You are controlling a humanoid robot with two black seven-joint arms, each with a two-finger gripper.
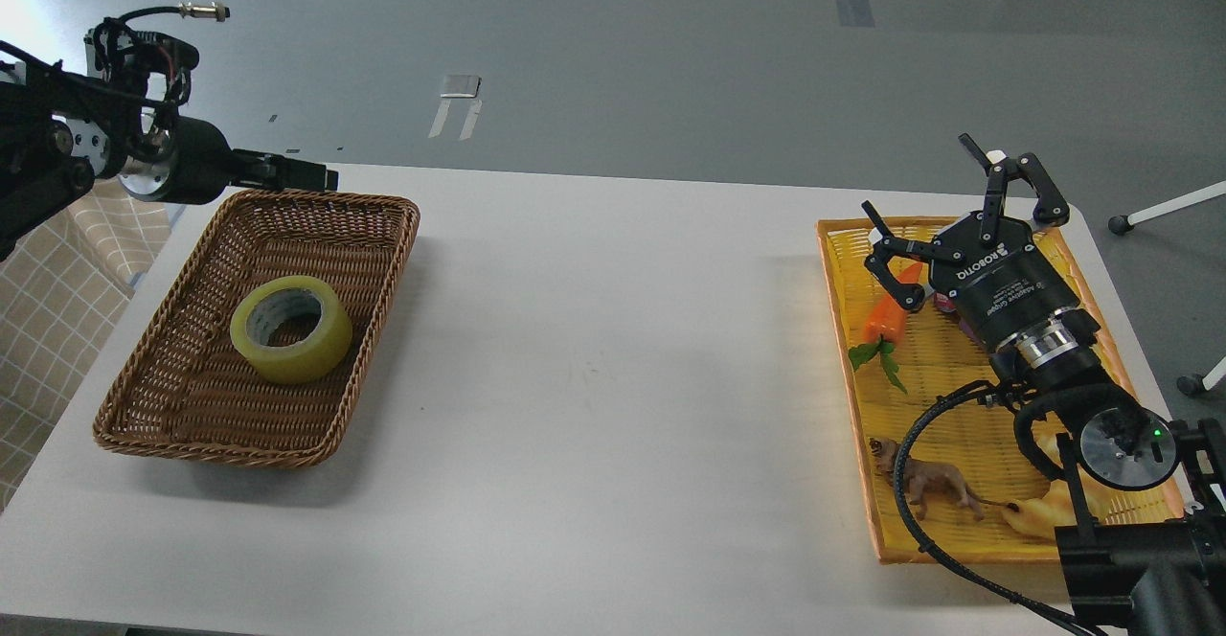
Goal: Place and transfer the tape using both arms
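Note:
The yellow tape roll (291, 360) lies flat, hole up, in the brown wicker basket (395, 262) at the table's left. My left gripper (311, 176) is raised above the basket's far rim, apart from the tape and empty. It is seen side-on and dark, so its fingers cannot be told apart. My right gripper (961, 197) is open and empty, its fingers spread above the far end of the yellow tray (958, 545) at the right.
The yellow tray holds a toy carrot (885, 319), a brown toy animal (927, 483) and a yellowish croissant-shaped toy (1036, 518). The white table (613, 377) lies between basket and tray. A checkered cloth (57, 282) hangs at the left edge.

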